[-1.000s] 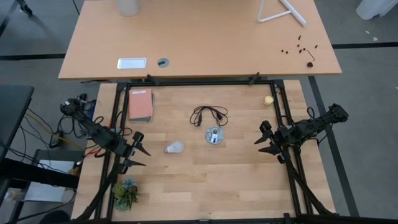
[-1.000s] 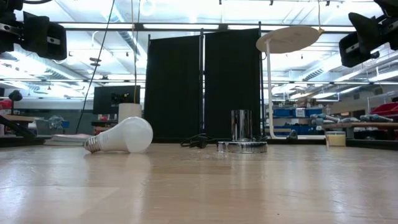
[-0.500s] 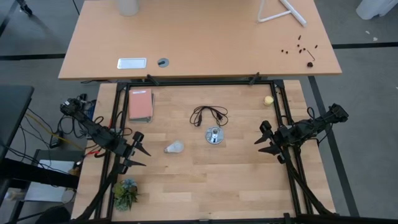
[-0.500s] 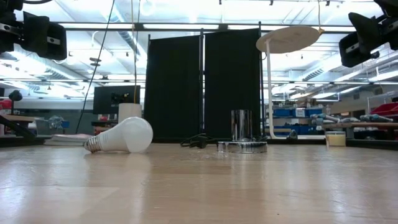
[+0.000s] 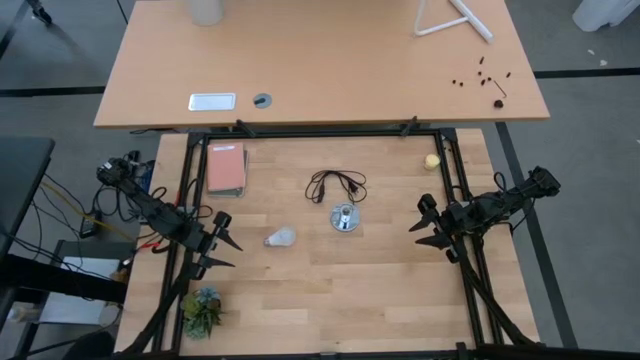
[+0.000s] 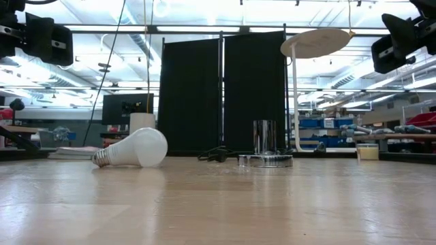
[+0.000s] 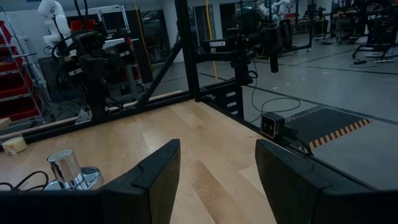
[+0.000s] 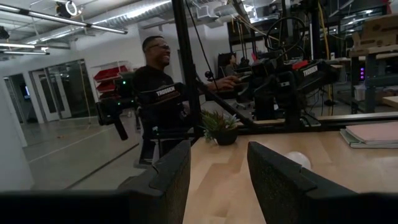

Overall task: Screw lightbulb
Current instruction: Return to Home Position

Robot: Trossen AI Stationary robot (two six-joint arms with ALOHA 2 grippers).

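Note:
The white lightbulb point(image 5: 281, 237) lies on its side on the wooden table, left of centre, its screw base pointing toward the table's left edge point(image 6: 102, 158). It also shows in the right wrist view as the lightbulb point(image 8: 298, 160). The shiny socket point(image 5: 345, 217) stands upright near the middle, with its black cord point(image 5: 337, 185) coiled behind it. My left gripper point(image 5: 230, 252) hovers open at the left edge, level, a short way left of the bulb. My right gripper point(image 5: 416, 235) hovers open at the right edge. Neither has anything between its fingers.
A pink notebook point(image 5: 226, 167) lies at the far left and a small yellow candle point(image 5: 432, 160) at the far right. A small plant point(image 5: 203, 310) stands at the near left corner. A black frame point(image 5: 320, 131) rims the table. A person point(image 8: 155, 93) stands beyond the table's left side.

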